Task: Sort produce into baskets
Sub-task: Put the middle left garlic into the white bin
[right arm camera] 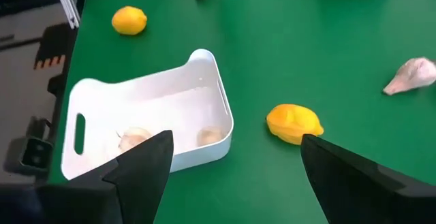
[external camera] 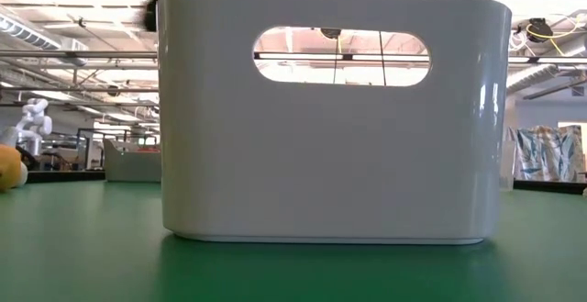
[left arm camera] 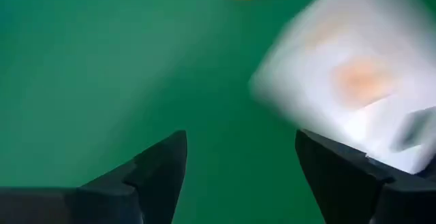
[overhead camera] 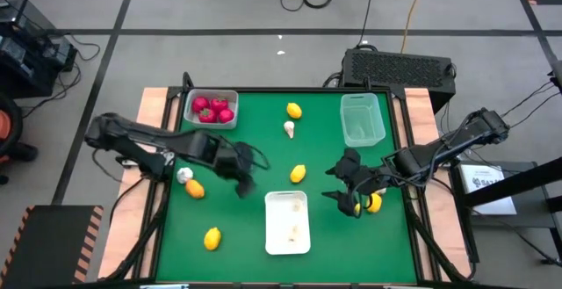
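We see bare green bench (overhead camera: 250, 227) between the white tub (overhead camera: 288, 223) and the left gripper (overhead camera: 243, 180); a lemon (overhead camera: 298, 173) sits above the tub.

no text, label, brand, number or sign can be read in any of the views. a white sheet (overhead camera: 487, 180) beside the table's right edge carries dark print, but it is too small to make out. the white tub (external camera: 335, 118) that fills the low view has a plain wall with no lettering. orange and black hazard stripes (overhead camera: 88, 236) mark a dark block at the table's lower left corner in the high view; they carry no words.
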### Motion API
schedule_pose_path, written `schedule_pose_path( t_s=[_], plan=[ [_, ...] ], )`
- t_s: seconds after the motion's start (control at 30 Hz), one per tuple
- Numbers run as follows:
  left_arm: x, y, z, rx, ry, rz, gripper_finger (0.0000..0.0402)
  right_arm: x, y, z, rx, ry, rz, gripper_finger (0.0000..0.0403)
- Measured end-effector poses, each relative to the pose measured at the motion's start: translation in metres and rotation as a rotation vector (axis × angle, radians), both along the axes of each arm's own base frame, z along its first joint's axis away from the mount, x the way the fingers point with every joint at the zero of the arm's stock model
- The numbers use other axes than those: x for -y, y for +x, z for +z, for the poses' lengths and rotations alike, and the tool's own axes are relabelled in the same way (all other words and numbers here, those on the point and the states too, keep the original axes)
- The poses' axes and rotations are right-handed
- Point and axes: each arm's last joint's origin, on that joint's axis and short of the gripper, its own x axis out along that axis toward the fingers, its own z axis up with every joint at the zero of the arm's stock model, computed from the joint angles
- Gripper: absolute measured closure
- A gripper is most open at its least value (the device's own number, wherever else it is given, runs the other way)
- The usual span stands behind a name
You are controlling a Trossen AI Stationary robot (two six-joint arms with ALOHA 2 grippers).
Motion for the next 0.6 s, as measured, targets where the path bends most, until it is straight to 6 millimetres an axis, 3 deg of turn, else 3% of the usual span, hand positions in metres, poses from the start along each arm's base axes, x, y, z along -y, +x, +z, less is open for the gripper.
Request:
schedule_pose_path(
  t_s=[0.1,0.2,0.6],
  plan=[
    [-0.015,-0.034,0.002,-0.270,-0.023,0.129,0.0121,0.000,0.000,0.000,-0.005,-0.040,0.031,0.0090],
    [-0.022,-0.055,-0.002,-0.463,-0.002,0.135,0.0121,0.001,0.000,0.000,-0.006,-0.073,0.048,0.0090],
    [-0.041,-0.084,-0.069,-0.765,-0.018,0.056,0.0121,0.017,0.007,0.002,0.022,0.006,-0.074,0.0090]
  ],
)
